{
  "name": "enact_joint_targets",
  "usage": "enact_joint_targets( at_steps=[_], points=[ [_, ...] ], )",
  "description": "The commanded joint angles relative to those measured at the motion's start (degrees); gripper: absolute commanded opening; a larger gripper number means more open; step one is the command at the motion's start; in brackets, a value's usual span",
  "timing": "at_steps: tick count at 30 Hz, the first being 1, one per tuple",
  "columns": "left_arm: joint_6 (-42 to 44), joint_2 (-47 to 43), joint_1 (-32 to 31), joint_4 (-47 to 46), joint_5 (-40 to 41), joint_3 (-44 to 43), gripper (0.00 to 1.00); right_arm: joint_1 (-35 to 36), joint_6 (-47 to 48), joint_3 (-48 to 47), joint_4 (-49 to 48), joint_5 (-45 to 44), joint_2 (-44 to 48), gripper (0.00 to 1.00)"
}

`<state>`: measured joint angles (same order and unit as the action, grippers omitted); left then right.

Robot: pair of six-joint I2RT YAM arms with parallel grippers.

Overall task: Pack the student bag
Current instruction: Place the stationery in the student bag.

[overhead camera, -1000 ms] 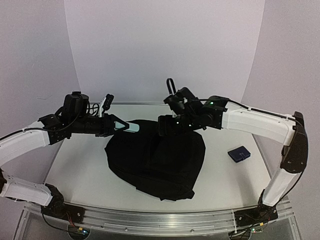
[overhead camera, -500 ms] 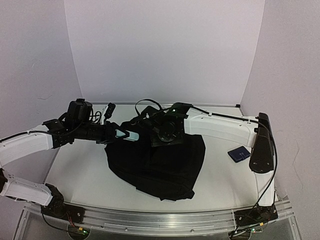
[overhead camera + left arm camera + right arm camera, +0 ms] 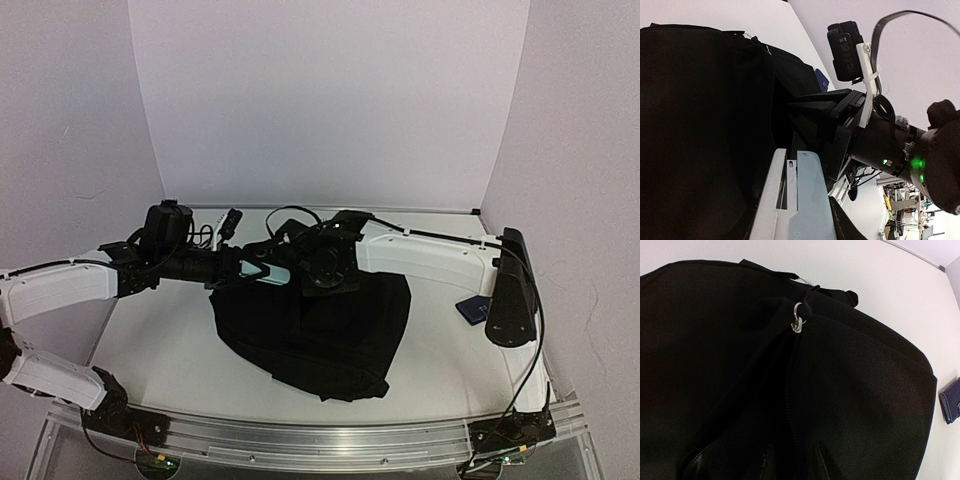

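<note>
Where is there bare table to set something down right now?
The widest free patch is the table left of the student bag, out to the table's left edge. A smaller patch lies between the bag and the blue pouch. It is crowded at the bag's far edge, where the left gripper and right gripper meet.

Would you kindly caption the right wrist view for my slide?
Silver zipper pull on the black fabric backpack, dark blue pouch at right edge.

The student bag (image 3: 865, 390) is made of matt black cloth; its zipper pull (image 3: 798, 319) is made of shiny metal.
</note>
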<state>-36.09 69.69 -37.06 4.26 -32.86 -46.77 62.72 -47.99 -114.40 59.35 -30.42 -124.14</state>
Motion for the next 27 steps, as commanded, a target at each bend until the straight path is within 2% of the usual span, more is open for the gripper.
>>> enact_joint_targets(
  at_steps=[1, 4, 7, 15, 22, 25, 27],
  points=[
    [-1.97, 2.77, 0.08, -8.76, -3.98, -1.0, 0.08, 0.02, -0.9, -1.99, 0.77, -2.38, 2.02, 0.12],
    [-3.83, 5.67, 0.06, -15.25, -7.76, -0.83, 0.08, 0.01, -1.3, -0.55, 0.4, -2.64, 4.73, 0.0],
    [-5.75, 8.07, -0.12, -20.22, -8.93, -0.74, 0.08, 0.03, -1.21, 1.72, -1.79, -1.62, 7.69, 0.0],
    [-6.51, 17.91, -1.48, -24.02, -9.54, -2.58, 0.07, -0.06, -0.27, 5.1, -7.56, 1.48, 12.02, 0.0],
    [-5.97, 27.62, -6.82, -27.06, -8.44, -7.33, 0.06, -0.05, 0.3, 6.58, -9.5, 2.08, 12.61, 0.0],
    [-5.84, 31.34, -9.31, -29.57, -8.04, -9.67, 0.1, -0.05, 0.45, 6.96, -9.55, 2.12, 12.79, 0.0],
    [-6.02, 32.72, -10.03, -30.45, -7.44, -10.36, 0.17, -0.06, 0.32, 7.25, -9.59, 1.89, 13.24, 0.0]
  ],
)
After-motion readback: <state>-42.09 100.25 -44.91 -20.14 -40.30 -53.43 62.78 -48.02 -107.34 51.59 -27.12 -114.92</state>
